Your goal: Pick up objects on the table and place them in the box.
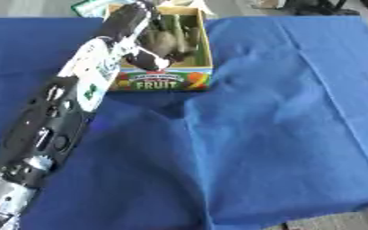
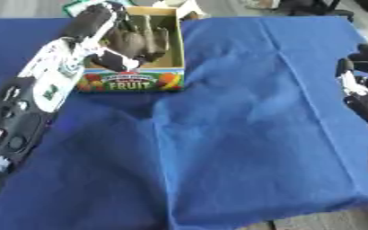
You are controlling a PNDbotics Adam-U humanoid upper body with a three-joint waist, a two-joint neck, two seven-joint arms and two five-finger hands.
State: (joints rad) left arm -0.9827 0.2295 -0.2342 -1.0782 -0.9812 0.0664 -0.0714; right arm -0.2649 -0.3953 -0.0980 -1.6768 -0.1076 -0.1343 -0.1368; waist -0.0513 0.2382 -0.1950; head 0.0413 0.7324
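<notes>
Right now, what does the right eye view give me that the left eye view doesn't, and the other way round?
Only the right eye view shows the right hand properly, at the right edge over the blue cloth; whether it is open cannot be told. The left eye view shows only a dark sliver there, but more of the left forearm near the bottom corner. Both show the left hand reaching over the fruit box at the back of the table, left of centre.

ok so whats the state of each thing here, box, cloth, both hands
box: upright, open on top, left hand above it
left hand: over the box, fingers curled; what it holds cannot be made out
right hand: idle at the right edge, off the box; fingers unclear
cloth: spread over the table, creased, nothing loose lying on it
</notes>
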